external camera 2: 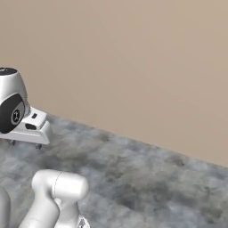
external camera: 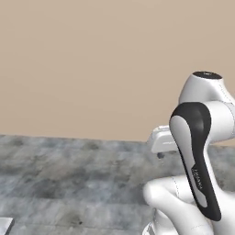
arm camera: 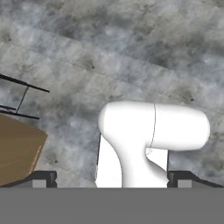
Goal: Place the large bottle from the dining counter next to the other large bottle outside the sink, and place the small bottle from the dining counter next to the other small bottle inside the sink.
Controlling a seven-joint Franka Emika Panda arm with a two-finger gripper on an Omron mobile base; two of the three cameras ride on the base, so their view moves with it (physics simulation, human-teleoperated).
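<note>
My gripper (arm camera: 111,180) points down at a grey mottled floor (arm camera: 131,57). Its two dark fingertips (arm camera: 43,178) stand far apart, open, with nothing between them. From the base cameras the white hand (external camera: 161,139) hangs level in front of the arm, and small dark finger tips (external camera 2: 39,145) poke out under it. Both large bottles, both small bottles, the dining counter and the sink are out of view.
A plain beige wall (external camera: 92,64) rises behind the grey floor (external camera 2: 147,178). In the hand view a tan wooden corner (arm camera: 19,146) sits at the left edge, with thin dark bars (arm camera: 24,94) above it. A pale flat corner (external camera: 5,225) shows at lower left.
</note>
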